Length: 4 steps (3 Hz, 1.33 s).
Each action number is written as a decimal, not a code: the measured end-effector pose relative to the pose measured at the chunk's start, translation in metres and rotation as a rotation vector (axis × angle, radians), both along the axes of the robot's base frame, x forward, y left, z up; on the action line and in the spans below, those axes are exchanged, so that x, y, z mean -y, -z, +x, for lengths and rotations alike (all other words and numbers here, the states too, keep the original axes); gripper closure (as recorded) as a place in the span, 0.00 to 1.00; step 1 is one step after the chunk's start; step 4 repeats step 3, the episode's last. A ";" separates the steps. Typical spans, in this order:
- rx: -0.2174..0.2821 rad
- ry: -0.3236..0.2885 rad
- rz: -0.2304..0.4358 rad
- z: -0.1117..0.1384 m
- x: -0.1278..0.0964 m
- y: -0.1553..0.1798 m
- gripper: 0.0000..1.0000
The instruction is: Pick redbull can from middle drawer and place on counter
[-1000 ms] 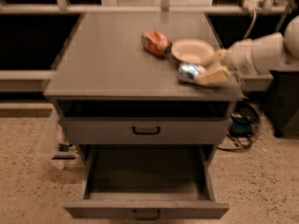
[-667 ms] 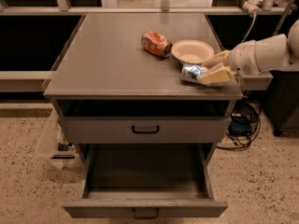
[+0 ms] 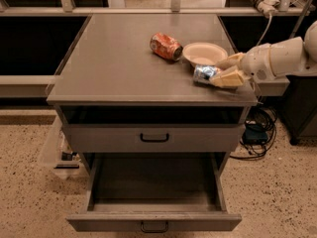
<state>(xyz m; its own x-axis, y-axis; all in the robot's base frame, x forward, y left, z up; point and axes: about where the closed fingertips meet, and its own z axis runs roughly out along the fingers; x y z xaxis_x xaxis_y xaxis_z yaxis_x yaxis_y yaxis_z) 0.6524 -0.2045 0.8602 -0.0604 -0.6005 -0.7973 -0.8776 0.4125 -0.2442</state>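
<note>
The redbull can (image 3: 204,74) lies on its side on the counter (image 3: 119,58) near the right front edge, its shiny end facing left. My gripper (image 3: 218,72) reaches in from the right, low over the counter. Its two cream fingers (image 3: 229,78) are opening on either side of the can. The middle drawer (image 3: 153,220) is pulled out below, with nothing showing inside it.
A dented orange-red can (image 3: 166,46) lies on the counter behind, next to a cream paper bowl (image 3: 204,53) just behind the redbull can. The upper drawer front (image 3: 153,137) is closed. Cables (image 3: 255,130) lie on the floor to the right.
The gripper and the can have stayed at almost the same spot on the counter, shifting only slightly. The drawer remains open.
</note>
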 end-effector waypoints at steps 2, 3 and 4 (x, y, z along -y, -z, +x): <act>0.000 0.000 0.000 0.000 0.000 0.000 0.00; 0.000 0.000 0.000 0.000 0.000 0.000 0.00; 0.000 0.000 0.000 0.000 0.000 0.000 0.00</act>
